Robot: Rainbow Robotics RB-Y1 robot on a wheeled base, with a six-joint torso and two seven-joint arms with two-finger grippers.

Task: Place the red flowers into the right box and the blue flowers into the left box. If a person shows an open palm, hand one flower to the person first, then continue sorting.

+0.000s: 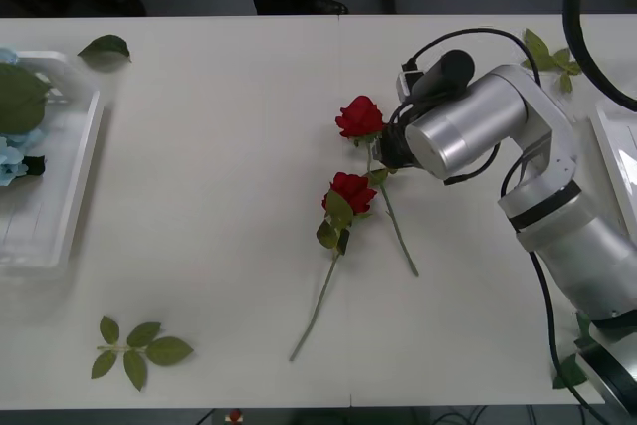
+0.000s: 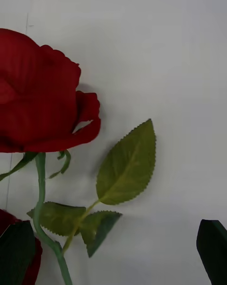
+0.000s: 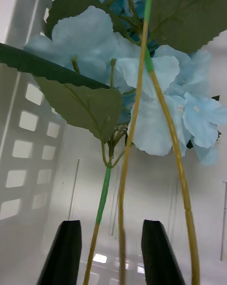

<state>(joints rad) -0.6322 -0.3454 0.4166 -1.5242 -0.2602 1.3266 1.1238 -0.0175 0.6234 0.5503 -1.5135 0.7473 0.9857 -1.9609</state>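
As the table (image 1: 229, 146) lies in the front view, items are entered by clock face, 12 being the far edge.

1. Red flowers, two, both lying on the bare table just right of centre and outside either box. Far rose (image 1: 359, 116): head toward 12, stem running off toward 5. Near rose (image 1: 350, 191): head just beside the far rose's stem, its own stem trailing toward 7.
2. Right arm (image 1: 468, 126): reaches in from 4 o'clock, its wrist low beside the far rose's head.
3. Right gripper (image 2: 114, 222): released, black fingers (image 2: 213, 252) wide at the two corners, grasping nothing. The far rose's head (image 2: 42, 110) and a leaf (image 2: 127, 164) lie on the table ahead of it; its stem (image 2: 40, 195) runs back toward one finger, where the near rose's red shows at the edge.
4. Left box (image 1: 60, 236): at 9 o'clock, holding the blue flowers (image 1: 10, 161).
5. Left gripper (image 3: 111, 228): inside the left box, fingers (image 3: 64, 252) parted. Stems (image 3: 122, 219) of the blue flowers (image 3: 94, 34) pass through the gap, none visibly pinched.
6. Right box (image 1: 619, 156): at 3 o'clock, only its edge in view.
7. Loose leaf sprigs: one at 7 (image 1: 134, 345), one at 11 (image 1: 105, 47), one at 1 (image 1: 547, 52).
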